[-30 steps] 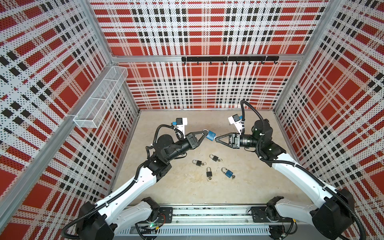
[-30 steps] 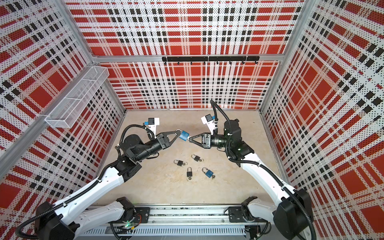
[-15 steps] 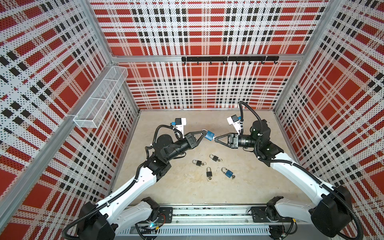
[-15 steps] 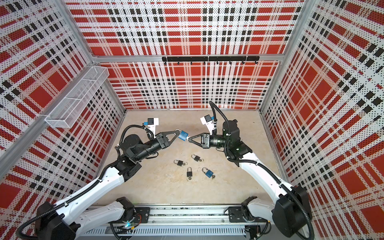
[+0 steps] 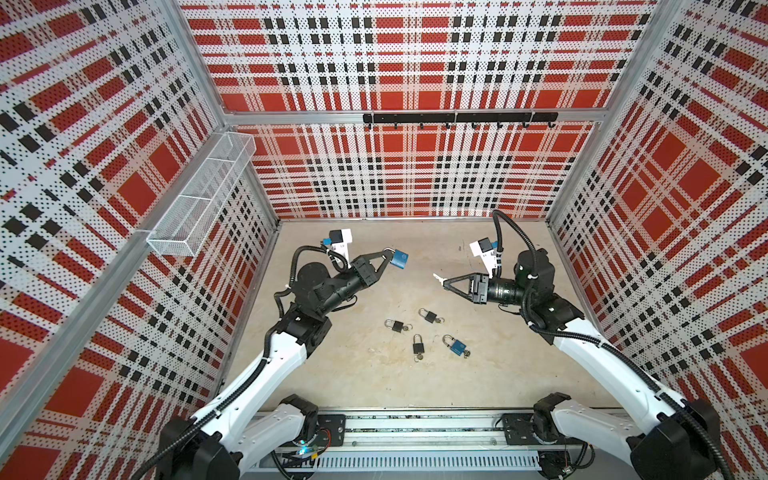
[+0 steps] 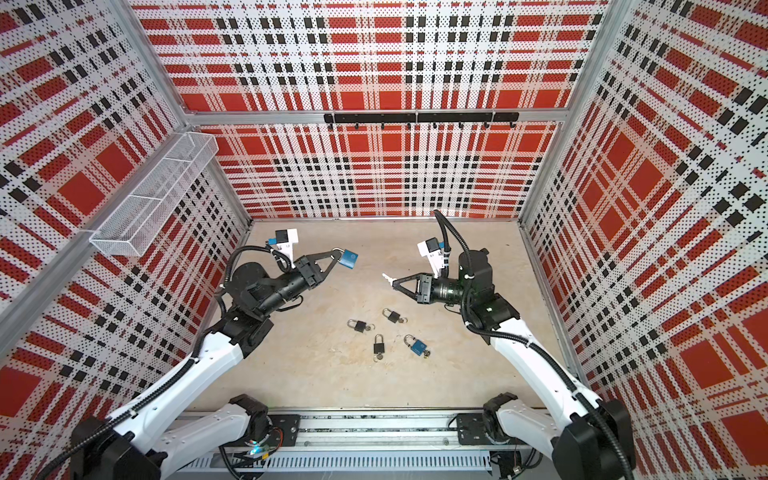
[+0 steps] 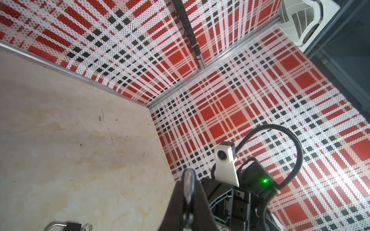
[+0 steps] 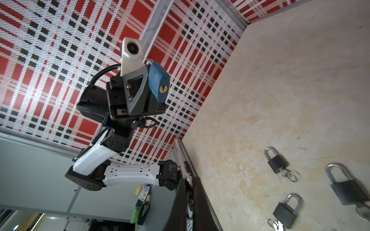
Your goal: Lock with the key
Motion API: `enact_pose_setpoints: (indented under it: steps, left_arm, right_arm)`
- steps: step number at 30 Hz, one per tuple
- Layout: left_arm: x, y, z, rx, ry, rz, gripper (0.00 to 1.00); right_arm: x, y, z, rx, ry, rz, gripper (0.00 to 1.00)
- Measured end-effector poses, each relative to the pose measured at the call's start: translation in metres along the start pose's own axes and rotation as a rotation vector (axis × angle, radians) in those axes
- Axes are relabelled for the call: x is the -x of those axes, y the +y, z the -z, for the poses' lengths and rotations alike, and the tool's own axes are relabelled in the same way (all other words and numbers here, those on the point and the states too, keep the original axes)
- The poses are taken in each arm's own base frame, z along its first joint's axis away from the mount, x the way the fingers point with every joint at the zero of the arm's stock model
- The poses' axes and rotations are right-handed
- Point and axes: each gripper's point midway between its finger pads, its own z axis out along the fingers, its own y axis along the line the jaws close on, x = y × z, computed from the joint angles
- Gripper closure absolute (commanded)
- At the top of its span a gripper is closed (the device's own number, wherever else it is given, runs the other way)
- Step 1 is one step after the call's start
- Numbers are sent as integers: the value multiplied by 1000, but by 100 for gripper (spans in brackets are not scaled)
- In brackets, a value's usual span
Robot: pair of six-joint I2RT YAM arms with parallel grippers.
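Holding the blue padlock (image 5: 400, 258) aloft by its shackle, our left fingers (image 5: 384, 252) are clenched on it, clear of the tabletop (image 5: 374, 386). Our right fingers (image 5: 449, 284) pinch the key (image 5: 436, 277), its blade pointing toward the lock but apart from it. We judge the key has just been drawn out of the brass keyhole (image 8: 163, 88) and our hands are moving apart: next the padlock and key must be put down. Four other padlocks (image 5: 431, 316) lie on the tabletop below.
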Motion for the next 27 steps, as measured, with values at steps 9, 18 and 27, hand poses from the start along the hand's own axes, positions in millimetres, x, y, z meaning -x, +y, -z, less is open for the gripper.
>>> enact_pose_setpoints:
  steps: [9, 18, 27]
  left_arm:
    - [-84, 57, -63, 165, 299, 22, 100]
    - [-151, 86, -129, 259, 513, -41, 100]
    - [-216, 143, -174, 383, 668, -41, 100]
  right_arm:
    - [-6, -71, 43, -303, -104, -78, 100]
    - [-19, -130, 78, -551, -127, -160, 100]
    - [-31, -154, 95, -688, -110, -162, 100]
